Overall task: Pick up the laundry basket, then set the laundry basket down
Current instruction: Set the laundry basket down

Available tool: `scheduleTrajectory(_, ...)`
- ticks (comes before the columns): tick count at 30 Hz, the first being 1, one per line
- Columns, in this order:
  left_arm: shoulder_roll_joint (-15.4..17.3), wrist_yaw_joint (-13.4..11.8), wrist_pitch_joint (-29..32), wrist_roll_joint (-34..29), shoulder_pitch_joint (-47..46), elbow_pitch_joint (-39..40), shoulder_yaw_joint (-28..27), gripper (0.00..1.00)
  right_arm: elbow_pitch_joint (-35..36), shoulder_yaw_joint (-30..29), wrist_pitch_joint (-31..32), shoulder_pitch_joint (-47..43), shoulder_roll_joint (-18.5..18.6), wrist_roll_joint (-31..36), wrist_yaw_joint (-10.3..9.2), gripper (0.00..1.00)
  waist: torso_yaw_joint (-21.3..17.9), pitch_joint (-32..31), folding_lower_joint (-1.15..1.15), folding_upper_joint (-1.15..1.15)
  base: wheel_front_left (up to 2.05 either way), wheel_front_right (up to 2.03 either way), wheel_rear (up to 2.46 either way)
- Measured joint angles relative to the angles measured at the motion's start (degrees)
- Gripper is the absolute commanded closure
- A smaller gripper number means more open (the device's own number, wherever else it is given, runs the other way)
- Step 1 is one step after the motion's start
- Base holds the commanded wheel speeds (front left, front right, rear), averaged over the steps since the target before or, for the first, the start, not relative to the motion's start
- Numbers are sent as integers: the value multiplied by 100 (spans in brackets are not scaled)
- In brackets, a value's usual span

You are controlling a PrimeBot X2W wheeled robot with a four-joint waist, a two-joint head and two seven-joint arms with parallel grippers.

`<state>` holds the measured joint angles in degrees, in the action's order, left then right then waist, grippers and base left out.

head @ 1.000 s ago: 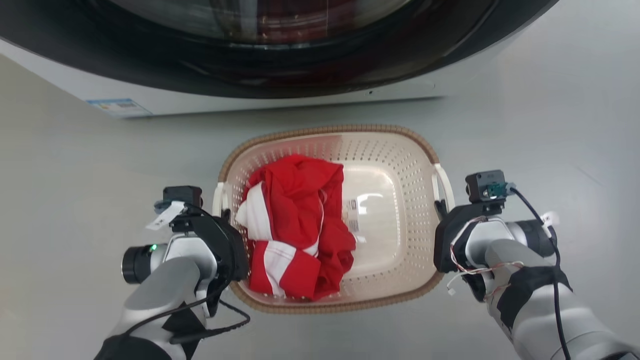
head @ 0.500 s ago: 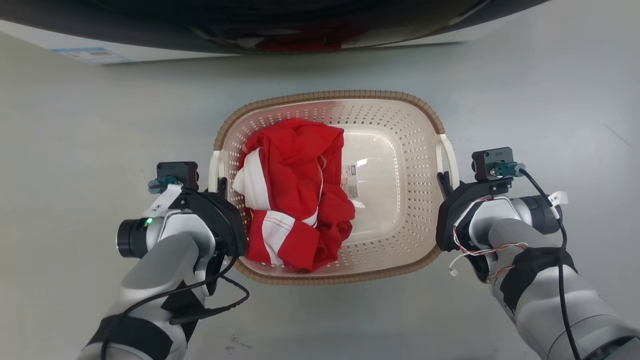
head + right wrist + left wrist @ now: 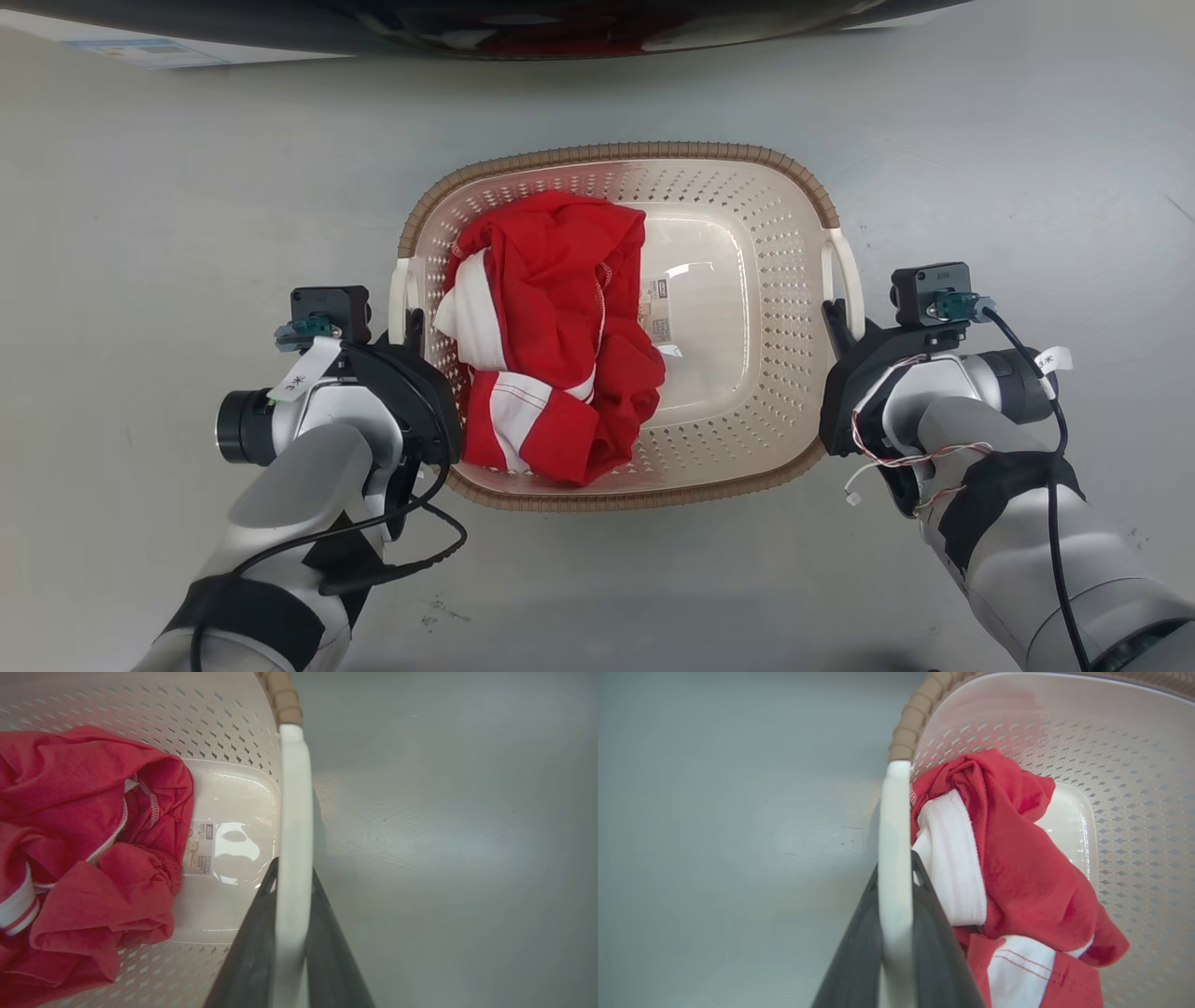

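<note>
We judge basket (image 3: 616, 150) light, stiff; clothes (image 3: 551, 308) piled left. Our left gripper (image 3: 412, 327), right gripper (image 3: 834, 317) clamped on side handles (image 3: 848, 271): best hold.

Nothing is reading clearly from where I'm standing. A small label (image 3: 202, 848) is lying on the basket (image 3: 616, 151) floor, its print too fine to make out. The blue-edged sticker (image 3: 149, 51) on the washer (image 3: 597, 14) is blurring too.

Silver-grey forearms (image 3: 299, 504), black bands (image 3: 999, 504), dark two-fingered pincers (image 3: 412, 322), looping black cables (image 3: 420, 560), white tags (image 3: 301, 378).
</note>
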<state>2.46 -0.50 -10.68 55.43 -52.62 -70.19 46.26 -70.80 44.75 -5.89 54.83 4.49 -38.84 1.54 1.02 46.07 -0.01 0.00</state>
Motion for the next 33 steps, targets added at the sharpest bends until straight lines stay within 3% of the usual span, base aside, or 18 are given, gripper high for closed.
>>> scheduleTrajectory(17,-36,101,-52,-18,-65,-96,79,100,-100,19,-126,68,0,0,79,100,29,14,0,0,0,0,0)
scheduleTrajectory(19,-40,93,-58,-48,-92,-114,103,100,-112,38,-134,69,0,-2,130,95,36,-1,1,0,0,0,0)
scheduleTrajectory(20,-41,93,-59,-89,-95,-116,120,72,-125,49,-133,68,0,0,159,34,41,-12,1,0,0,0,0)
scheduleTrajectory(21,-42,93,-70,-124,-95,-119,136,17,-142,77,-137,62,2,7,197,0,48,-27,1,0,0,0,0)
scheduleTrajectory(22,-45,93,-85,-142,-96,-120,159,0,-149,82,-158,51,2,5,200,0,57,-44,1,0,0,0,0)
scheduleTrajectory(33,-62,100,-110,-155,-88,-140,204,0,-182,111,-244,32,31,5,285,0,120,-327,1,0,0,0,0)
